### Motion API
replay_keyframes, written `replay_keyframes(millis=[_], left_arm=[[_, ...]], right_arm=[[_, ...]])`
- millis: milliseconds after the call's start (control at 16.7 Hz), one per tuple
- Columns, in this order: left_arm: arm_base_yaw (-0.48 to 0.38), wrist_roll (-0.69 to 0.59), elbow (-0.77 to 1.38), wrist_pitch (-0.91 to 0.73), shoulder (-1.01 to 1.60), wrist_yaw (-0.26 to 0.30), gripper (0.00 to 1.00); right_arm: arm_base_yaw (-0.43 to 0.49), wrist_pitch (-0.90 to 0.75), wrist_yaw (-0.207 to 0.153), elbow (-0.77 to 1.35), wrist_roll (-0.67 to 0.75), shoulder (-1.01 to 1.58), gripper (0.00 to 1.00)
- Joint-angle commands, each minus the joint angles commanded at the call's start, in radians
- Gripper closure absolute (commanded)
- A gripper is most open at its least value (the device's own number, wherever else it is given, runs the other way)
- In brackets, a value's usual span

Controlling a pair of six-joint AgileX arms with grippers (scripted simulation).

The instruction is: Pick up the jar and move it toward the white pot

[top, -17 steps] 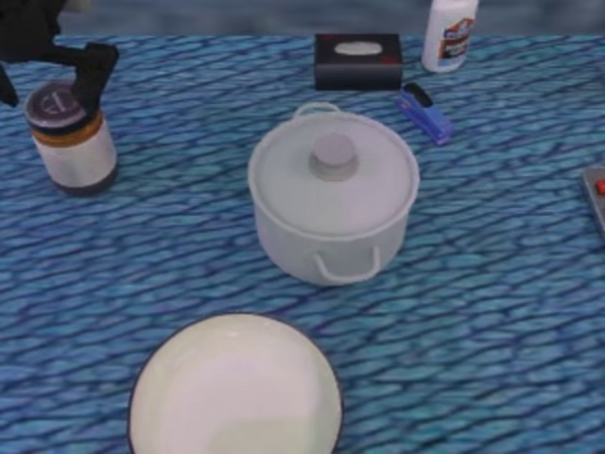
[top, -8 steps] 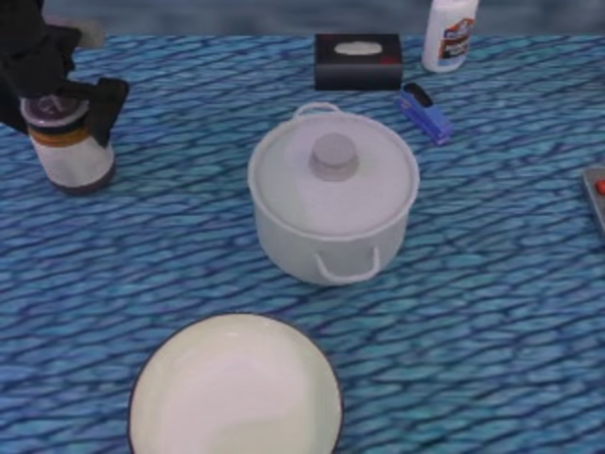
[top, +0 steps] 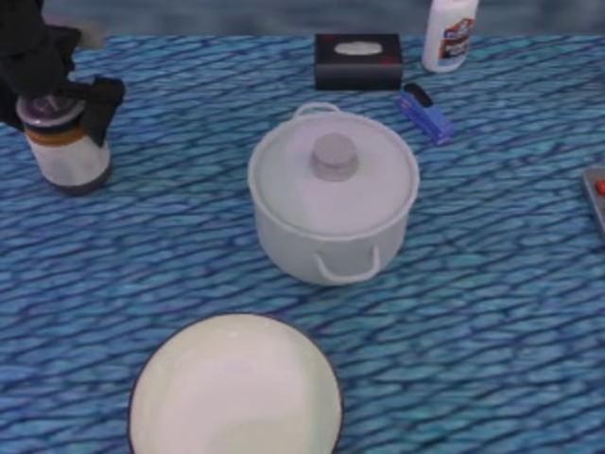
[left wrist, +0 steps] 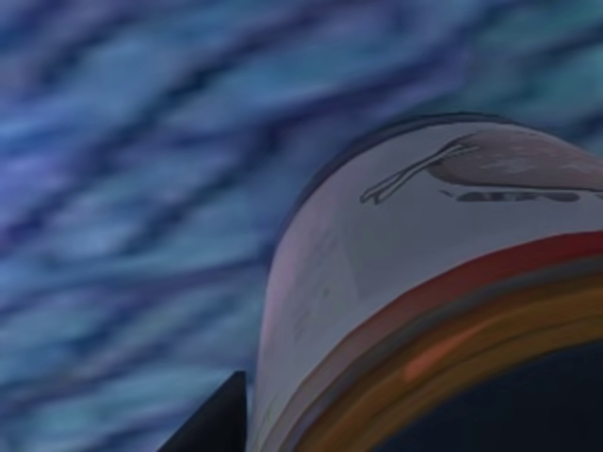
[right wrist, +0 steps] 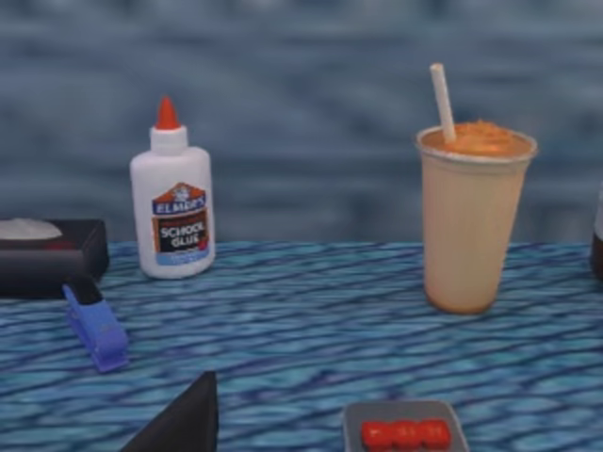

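At the far left of the blue woven-pattern table (top: pixel 492 312), the left gripper (top: pixel 59 97) is down over the jar (top: pixel 62 142), a small cylinder with a white label, an amber band and a dark round lid. Its black fingers (top: pixel 104 97) sit on either side of the lid and appear clamped on it. The jar stands upright on the cloth, well apart from the pot. In the left wrist view the jar's white label and amber band (left wrist: pixel 424 311) fill the frame right against the camera, with one dark fingertip (left wrist: pixel 212 424) beside it.

In the near middle-left lies a flat white round plate with a dark rim (top: pixel 234 388). At the table's centre sits the large white round pot (top: pixel 333 194), its lid on with a grey knob and a loop handle at the near and far sides. Beyond it, at the far edge, is a black rectangular tissue box (top: pixel 358 61). Just right of that lies a small blue stapler (top: pixel 423 112), and farther back stands a white glue bottle with an orange cap (right wrist: pixel 172 200). A grey remote with red buttons (top: pixel 596 194) pokes in at the right edge.

The right arm is out of the top view; whether its gripper is open or closed cannot be told, as only one dark fingertip (right wrist: pixel 179 419) shows in its wrist view, along with a tan plastic cup holding an orange drink and a white straw (right wrist: pixel 474 212).
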Motion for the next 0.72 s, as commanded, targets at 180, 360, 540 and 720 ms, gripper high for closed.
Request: replay_keyframes(millis=[180, 360, 540, 720], left_arm=[[0.000, 0.000, 0.000, 0.000, 0.000, 0.000, 0.68], [0.000, 0.000, 0.000, 0.000, 0.000, 0.000, 0.90], [0.000, 0.000, 0.000, 0.000, 0.000, 0.000, 1.00], [0.000, 0.000, 0.000, 0.000, 0.000, 0.000, 1.00]], right_arm=[[0.000, 0.000, 0.000, 0.000, 0.000, 0.000, 0.00], [0.000, 0.000, 0.000, 0.000, 0.000, 0.000, 0.00], [0.000, 0.000, 0.000, 0.000, 0.000, 0.000, 0.00], [0.000, 0.000, 0.000, 0.000, 0.000, 0.000, 0.00]])
